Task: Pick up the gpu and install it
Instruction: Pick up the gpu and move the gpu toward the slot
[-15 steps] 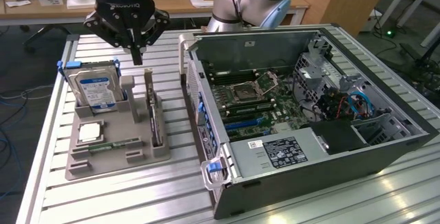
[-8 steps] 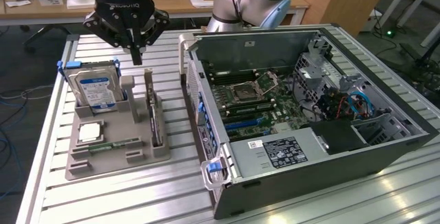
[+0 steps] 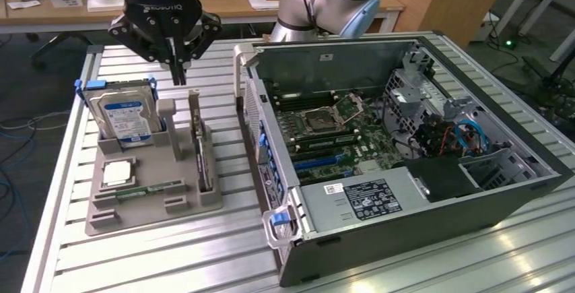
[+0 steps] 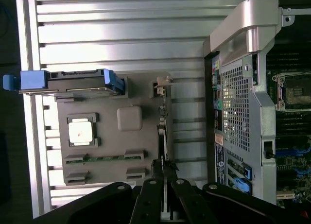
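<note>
Looking across the slatted aluminium surface [image 3: 134, 259], I find the big dark grey computer case [image 3: 503, 195] at the exterior view's right. It lies on its side with the panel off and the motherboard facing up, I judge so a card can go in from above. At the left, the grey moulded parts holder [image 3: 153, 209] props the silver hard drive with blue-white label [image 3: 126, 118] and the thin green gpu [image 3: 203, 155] on edge, probably to offer their top edges for pinching. My black pincer [image 3: 178, 74], upper left, hangs shut and empty above the holder, near the gpu but clear of it.
</note>
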